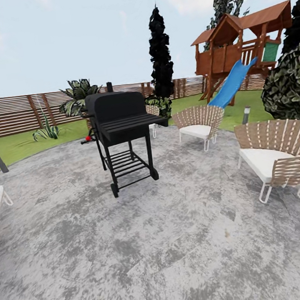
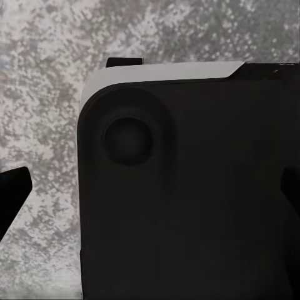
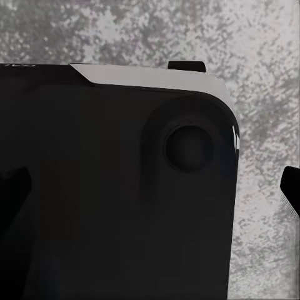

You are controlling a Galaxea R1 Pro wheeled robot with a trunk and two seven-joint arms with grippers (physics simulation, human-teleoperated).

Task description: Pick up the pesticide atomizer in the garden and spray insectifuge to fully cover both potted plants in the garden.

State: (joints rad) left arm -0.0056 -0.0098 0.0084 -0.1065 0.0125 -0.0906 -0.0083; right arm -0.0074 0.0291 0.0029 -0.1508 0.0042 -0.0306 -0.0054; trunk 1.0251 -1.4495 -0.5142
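Grey patio [image 1: 179,240], black grill [image 1: 119,125] ahead

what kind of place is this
Most likely a backyard garden patio: a black barbecue grill stands on grey paving, with woven lawn chairs, a slatted fence and a wooden playset.

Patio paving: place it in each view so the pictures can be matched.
Head view: patio paving spreads under the black grill and chairs.
Left wrist view: it shows behind a dark white-edged panel.
Right wrist view: likewise, behind a similar panel.
Shared landmark: its mottled grey-white speckle.
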